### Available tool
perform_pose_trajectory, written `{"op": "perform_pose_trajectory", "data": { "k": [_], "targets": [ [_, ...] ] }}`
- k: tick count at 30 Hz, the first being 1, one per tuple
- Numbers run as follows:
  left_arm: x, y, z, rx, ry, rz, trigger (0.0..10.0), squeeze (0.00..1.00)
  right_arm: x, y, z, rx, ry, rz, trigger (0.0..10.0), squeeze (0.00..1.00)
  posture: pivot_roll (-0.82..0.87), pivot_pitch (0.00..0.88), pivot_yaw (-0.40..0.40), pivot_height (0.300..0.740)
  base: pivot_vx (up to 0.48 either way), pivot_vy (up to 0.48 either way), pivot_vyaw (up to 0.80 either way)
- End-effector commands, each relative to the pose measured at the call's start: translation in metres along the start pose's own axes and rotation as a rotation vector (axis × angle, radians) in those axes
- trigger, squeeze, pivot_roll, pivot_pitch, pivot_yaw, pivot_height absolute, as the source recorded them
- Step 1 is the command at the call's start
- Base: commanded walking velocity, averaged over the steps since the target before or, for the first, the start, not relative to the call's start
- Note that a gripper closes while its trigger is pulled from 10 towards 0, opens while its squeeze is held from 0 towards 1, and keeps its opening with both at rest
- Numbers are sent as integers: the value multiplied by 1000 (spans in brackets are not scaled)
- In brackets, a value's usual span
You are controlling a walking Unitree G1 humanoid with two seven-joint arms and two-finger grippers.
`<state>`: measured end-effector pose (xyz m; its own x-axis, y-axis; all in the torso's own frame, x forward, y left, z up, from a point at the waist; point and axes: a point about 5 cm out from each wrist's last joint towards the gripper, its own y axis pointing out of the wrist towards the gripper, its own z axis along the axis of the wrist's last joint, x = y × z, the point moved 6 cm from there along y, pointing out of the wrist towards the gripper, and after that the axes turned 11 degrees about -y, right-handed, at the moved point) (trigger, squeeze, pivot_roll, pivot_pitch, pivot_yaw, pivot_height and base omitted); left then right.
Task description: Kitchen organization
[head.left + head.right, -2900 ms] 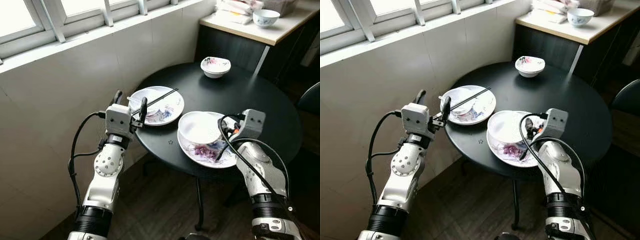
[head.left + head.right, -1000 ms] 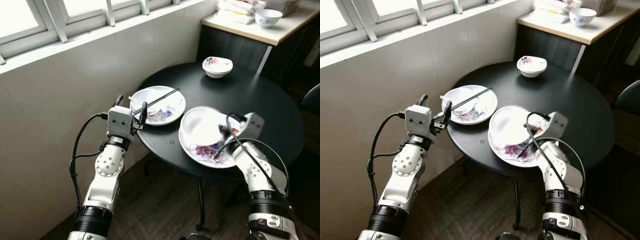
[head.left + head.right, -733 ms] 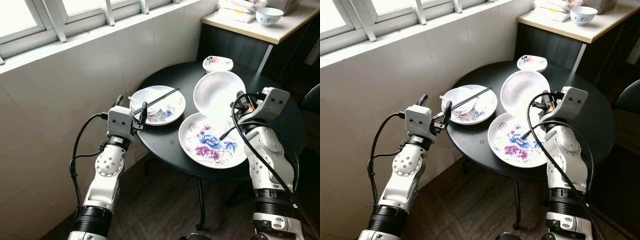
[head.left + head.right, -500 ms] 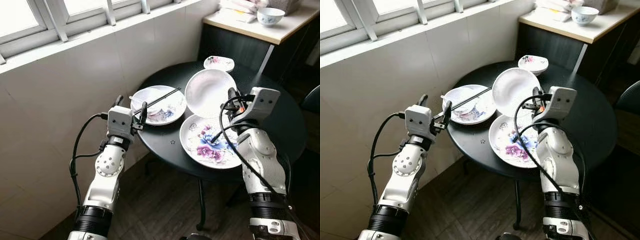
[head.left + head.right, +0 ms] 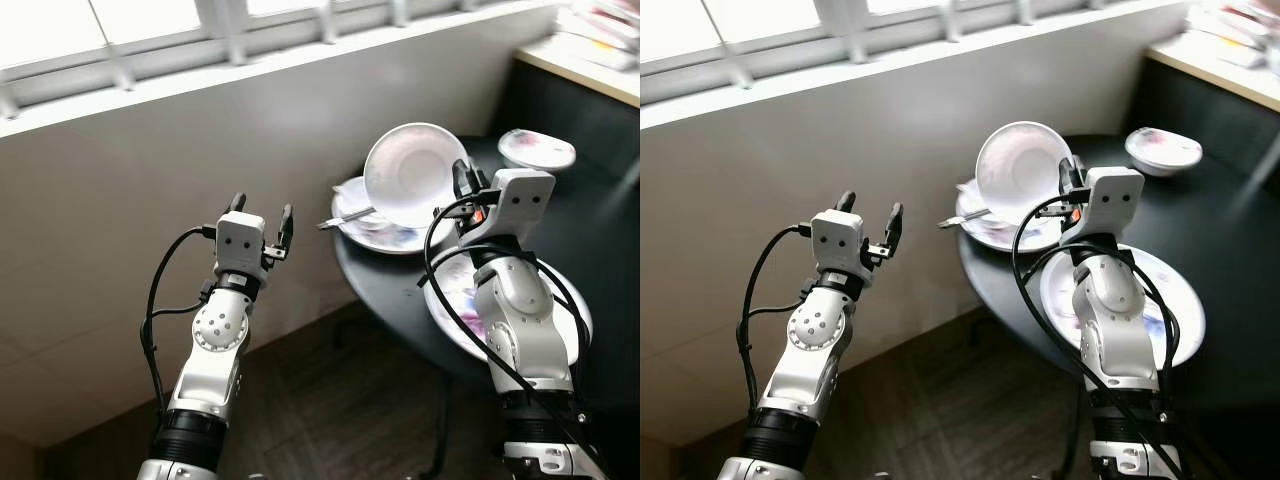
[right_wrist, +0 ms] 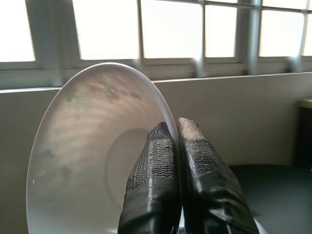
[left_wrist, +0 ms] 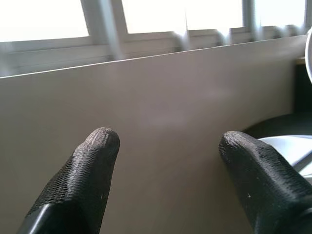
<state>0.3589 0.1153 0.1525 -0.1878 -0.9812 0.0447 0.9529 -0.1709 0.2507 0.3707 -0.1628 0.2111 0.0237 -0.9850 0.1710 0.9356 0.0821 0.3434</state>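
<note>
My right gripper (image 5: 463, 186) is shut on the rim of a white bowl (image 5: 415, 175), holding it tilted on edge above the black round table (image 5: 610, 250). In the right wrist view the bowl (image 6: 97, 146) is pinched between the fingers (image 6: 156, 161). Under that arm lies a large flowered plate (image 5: 465, 310). A second plate (image 5: 385, 232) with a small bowl and chopsticks (image 5: 345, 218) sits at the table's near-left edge. My left gripper (image 5: 262, 212) is open in the air before the wall, left of the table, with nothing between its fingers (image 7: 92, 161).
A small flowered bowl (image 5: 536, 148) rests at the back of the table. A pale tiled wall (image 5: 150, 180) under a window sill runs along the left. A counter (image 5: 595, 60) stands at the back right. Dark wooden floor (image 5: 320, 400) lies below.
The whole view has swung left, so the table now sits further right. My right gripper still holds the bowl raised. The left arm keeps its pose.
</note>
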Motion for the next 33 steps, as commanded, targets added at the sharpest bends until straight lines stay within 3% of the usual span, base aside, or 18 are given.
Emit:
{"op": "perform_pose_trajectory", "data": {
  "k": [1, 5, 33],
  "targets": [
    [-4, 0, -2, -15, 13, 7, 10000, 0, -8, 0, 10, 41, -6, 27, 0, 0, -93, 0, 22, 740, 0, 480, 800],
    [-5, 0, 0, -1, 13, 14, 10000, 0, -9, -1, 9, 43, -11, 35, 0, 0, -94, 0, 21, 740, 0, 413, 800],
    [-12, 0, 9, 46, 28, 41, 10000, 0, -18, 0, 12, 69, -40, 65, 0, 0, -91, 0, 22, 740, 0, 0, 800]
  ]
}}
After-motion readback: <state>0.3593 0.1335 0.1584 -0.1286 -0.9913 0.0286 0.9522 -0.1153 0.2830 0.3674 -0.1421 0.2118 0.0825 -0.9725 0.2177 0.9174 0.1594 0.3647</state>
